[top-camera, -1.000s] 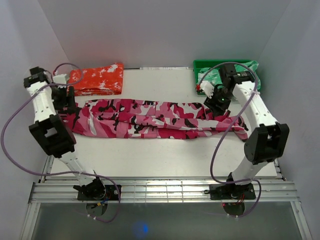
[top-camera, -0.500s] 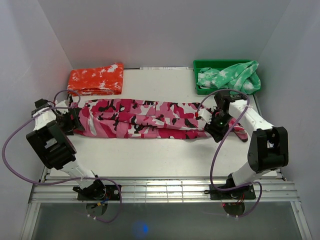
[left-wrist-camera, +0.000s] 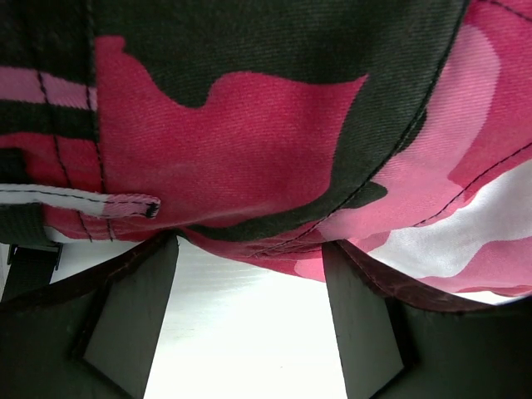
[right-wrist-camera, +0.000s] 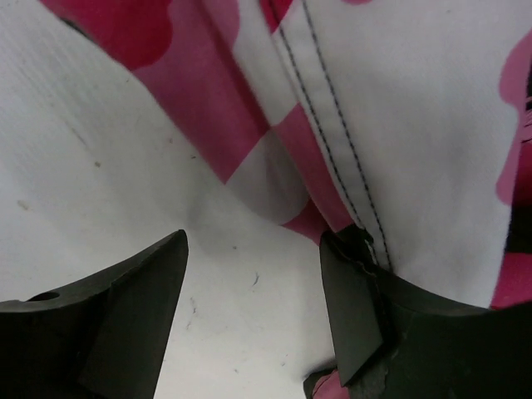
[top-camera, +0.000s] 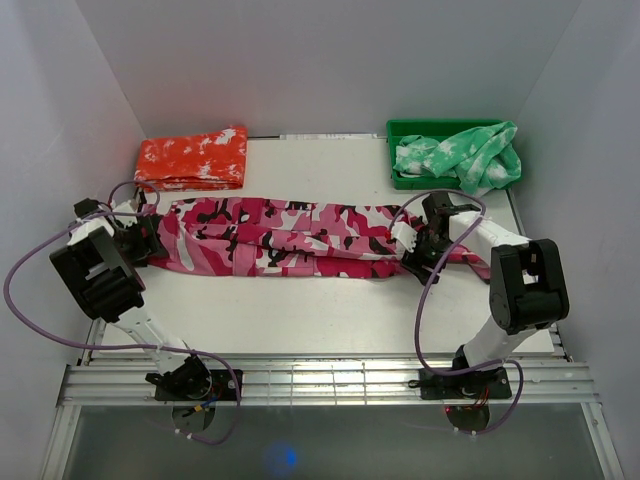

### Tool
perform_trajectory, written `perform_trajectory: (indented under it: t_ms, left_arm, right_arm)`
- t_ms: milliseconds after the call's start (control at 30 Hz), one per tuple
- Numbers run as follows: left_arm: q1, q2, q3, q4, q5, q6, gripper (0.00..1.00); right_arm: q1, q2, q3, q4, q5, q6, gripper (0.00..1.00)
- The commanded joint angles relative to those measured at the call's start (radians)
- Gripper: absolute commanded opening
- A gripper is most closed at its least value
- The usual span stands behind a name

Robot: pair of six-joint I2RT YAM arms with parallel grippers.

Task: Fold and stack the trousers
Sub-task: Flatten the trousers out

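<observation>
While both grippers sit low at opposite ends of the trousers (top-camera: 290, 238), neither has a hold yet. Seen from its wrist, the left gripper (left-wrist-camera: 249, 245) has its fingers (left-wrist-camera: 125, 324) spread wide. The cloth's seamed edge lies across both tips, and bare table (left-wrist-camera: 241, 349) shows between them. The right gripper (right-wrist-camera: 253, 237) is likewise wide. A stitched hem touches the finger on the right of its view, while the other finger stands over bare table, clear of cloth.

The step, I judge, is pinching each end so the length can be folded over. To do it well, each gripper should push a little further forward, so the edge sits deep between the pads rather than at the tips. The right one wants shifting toward its hemmed side so both fingers straddle cloth. One finger should slide under all layers, or only the top layer will lift. Close together, then raise evenly to keep the cloth from skewing.
</observation>
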Motion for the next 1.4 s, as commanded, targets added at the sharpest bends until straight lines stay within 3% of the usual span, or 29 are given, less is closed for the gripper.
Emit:
perform_trajectory:
  t_ms: [0,233,467,600,700,833,1033,1200,1367]
  left_arm:
    - [0.002,-0.004,-0.001,0.034,0.006,-0.004,0.81]
    - [0.002,-0.066,0.002,-0.018,0.006,-0.024,0.81]
    - [0.002,-0.037,-0.007,-0.023,0.008,-0.091,0.80]
    - [0.002,-0.014,-0.004,-0.020,-0.027,-0.122,0.79]
    - [0.002,0.011,-0.007,-0.018,-0.089,-0.136,0.75]
    - [0.002,0.016,-0.035,-0.022,-0.156,-0.131,0.59]
    - [0.003,-0.067,-0.119,-0.058,-0.284,-0.046,0.36]
    - [0.007,-0.225,-0.139,-0.107,-0.293,0.068,0.00]
    - [0.007,-0.250,0.013,-0.311,-0.258,0.155,0.00]
  right_arm:
    - [0.007,0.015,0.035,0.108,-0.002,0.017,0.70]
    - [0.007,-0.071,0.068,0.045,-0.079,-0.080,0.69]
    - [0.018,0.051,0.063,0.075,-0.069,-0.089,0.67]
    - [0.021,0.108,0.046,0.129,-0.036,-0.091,0.55]
    - [0.021,0.136,0.054,0.131,-0.021,-0.088,0.38]
    - [0.021,0.122,0.043,0.116,0.002,-0.124,0.08]
    - [0.003,0.056,0.042,0.025,0.001,-0.160,0.08]
    - [-0.022,-0.017,0.058,-0.058,-0.004,-0.178,0.08]
    - [-0.058,-0.094,0.132,-0.229,-0.019,-0.199,0.08]
